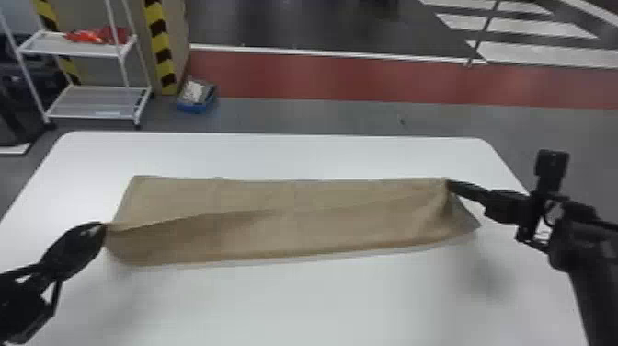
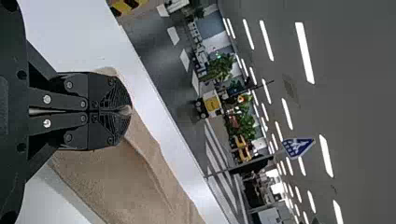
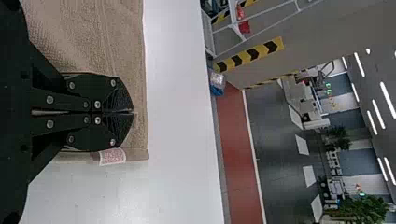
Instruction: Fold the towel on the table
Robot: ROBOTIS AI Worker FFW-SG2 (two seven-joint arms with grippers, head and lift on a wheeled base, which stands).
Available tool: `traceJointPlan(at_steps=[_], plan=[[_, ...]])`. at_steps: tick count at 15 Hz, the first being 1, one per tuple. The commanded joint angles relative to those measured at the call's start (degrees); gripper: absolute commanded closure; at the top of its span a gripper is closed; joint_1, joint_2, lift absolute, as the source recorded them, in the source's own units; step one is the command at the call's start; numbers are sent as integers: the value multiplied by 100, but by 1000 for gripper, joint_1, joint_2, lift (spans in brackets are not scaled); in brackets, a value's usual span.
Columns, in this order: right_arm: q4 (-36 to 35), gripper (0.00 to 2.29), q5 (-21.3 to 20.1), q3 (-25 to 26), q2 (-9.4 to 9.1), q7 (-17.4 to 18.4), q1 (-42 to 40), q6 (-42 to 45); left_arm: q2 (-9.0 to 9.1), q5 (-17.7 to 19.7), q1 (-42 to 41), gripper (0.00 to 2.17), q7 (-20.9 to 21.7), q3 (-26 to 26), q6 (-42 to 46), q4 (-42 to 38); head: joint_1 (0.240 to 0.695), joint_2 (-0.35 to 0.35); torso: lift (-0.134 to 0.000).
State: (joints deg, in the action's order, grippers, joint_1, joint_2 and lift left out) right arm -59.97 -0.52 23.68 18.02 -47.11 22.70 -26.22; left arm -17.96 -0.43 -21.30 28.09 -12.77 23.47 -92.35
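Towel across white table, rack, red floor beyond

One towel, one table, two grippers.

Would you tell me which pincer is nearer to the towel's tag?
Right. The right pincer is shut on the towel near its right end, with the tag just beside it; the left pincer grips the opposite, left end.
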Motion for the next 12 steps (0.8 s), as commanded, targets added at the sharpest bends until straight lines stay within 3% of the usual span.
traceJointPlan(at_steps=[1, 3, 5, 8, 12], plan=[[-849, 1649, 351, 304, 26, -61, -451, -503, 30, 385, -392, 1355, 4, -411, -304, -688, 695, -129, -123], [-1254, 1649, 395, 664, 26, -123, -715, -714, 47, 561, -498, 1352, 4, -613, -673, -1075, 695, -124, -123], [-1341, 1649, 421, 699, 26, -123, -741, -855, 56, 500, -296, 1352, -31, -595, -1359, -1110, 695, -129, -123], [-1421, 1649, 421, 585, -44, -88, -759, -925, 109, 113, 205, 1352, -93, -191, -1939, -1084, 695, -128, -123], [-1447, 1649, 351, 462, -158, 167, -592, -943, 153, -423, 759, 1352, -567, 266, -2783, -1013, 695, -131, -123]])
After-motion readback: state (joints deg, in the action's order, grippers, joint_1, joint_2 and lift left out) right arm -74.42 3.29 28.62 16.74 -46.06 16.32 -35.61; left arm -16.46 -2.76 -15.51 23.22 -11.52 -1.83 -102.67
